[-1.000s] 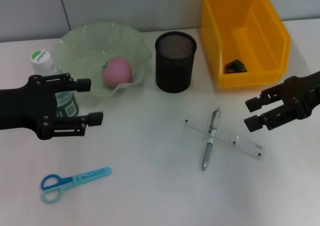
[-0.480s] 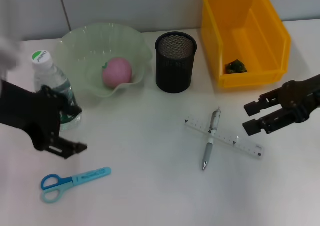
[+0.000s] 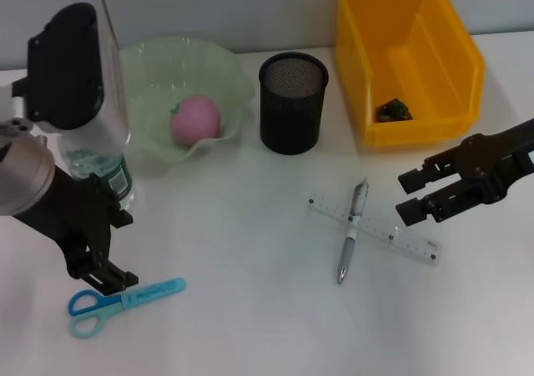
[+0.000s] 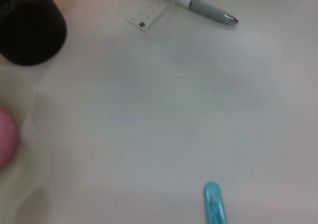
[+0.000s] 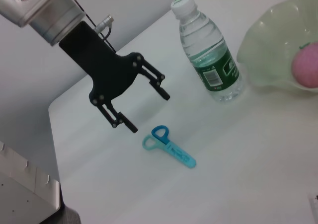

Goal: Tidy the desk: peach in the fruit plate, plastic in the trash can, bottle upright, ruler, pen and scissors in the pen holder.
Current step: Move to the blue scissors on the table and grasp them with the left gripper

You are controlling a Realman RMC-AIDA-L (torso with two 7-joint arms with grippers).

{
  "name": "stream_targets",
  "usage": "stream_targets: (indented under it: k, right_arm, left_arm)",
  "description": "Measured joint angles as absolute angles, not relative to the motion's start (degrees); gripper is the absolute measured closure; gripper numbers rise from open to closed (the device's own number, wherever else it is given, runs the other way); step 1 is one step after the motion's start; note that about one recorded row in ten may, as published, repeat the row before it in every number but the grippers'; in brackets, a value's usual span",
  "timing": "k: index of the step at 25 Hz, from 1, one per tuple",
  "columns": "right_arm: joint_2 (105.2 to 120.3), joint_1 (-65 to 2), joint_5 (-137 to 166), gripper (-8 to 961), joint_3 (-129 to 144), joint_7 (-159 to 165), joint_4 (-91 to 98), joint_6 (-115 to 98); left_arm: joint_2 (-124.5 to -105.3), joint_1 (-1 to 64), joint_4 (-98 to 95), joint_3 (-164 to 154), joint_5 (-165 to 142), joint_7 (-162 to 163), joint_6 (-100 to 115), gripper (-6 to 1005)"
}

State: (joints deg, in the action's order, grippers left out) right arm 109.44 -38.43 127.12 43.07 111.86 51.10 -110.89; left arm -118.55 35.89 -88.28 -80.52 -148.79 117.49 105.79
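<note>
Since half a second ago the left arm has swung down and turned, so the left gripper (image 3: pixel 107 247) now points down at the lower left of the head view, just above the scissors (image 3: pixel 125 298); the right gripper (image 3: pixel 415 196) has edged slightly toward the ruler (image 3: pixel 373 228). In the right wrist view the left gripper (image 5: pixel 147 108) has its jaws spread wide and empty above the desk (image 3: pixel 250 309), close to the scissors (image 5: pixel 169 145). The right gripper, at the right of the head view, is also parted and holds nothing.

At the left of the head view the bottle (image 3: pixel 98 166) stands upright, partly hidden by the arm; the right wrist view shows the bottle (image 5: pixel 207 52) upright with its cap on. Beside it, at upper left, the peach (image 3: pixel 195 117) lies in the fruit plate (image 3: pixel 229 72). The pen holder (image 3: pixel 292 102) stands at upper centre and the trash can (image 3: pixel 409 55) at upper right, with a small dark green scrap (image 3: pixel 391 109) on its floor. Right of centre the pen (image 3: pixel 351 230) lies across the ruler. The left wrist view shows the pen (image 4: pixel 207 10), the ruler's end (image 4: pixel 148 16) and the scissors' blue tip (image 4: pixel 214 203).
</note>
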Motion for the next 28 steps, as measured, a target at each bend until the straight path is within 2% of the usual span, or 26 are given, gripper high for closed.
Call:
stream_targets:
  k: [13, 28]
  right_arm:
    - [109.43, -38.85, 126.89, 191, 42.99, 111.76, 51.09, -110.61]
    - [109.41, -38.94, 127.17, 192, 43.33, 111.69, 51.06, -110.62]
  left_arm:
    - [-118.74, 37.39, -87.98, -85.96, -150.31, 127.54, 105.17, 210]
    - [-118.92, 35.08, -86.05, -92.34, -149.47, 132.68, 100.52, 211]
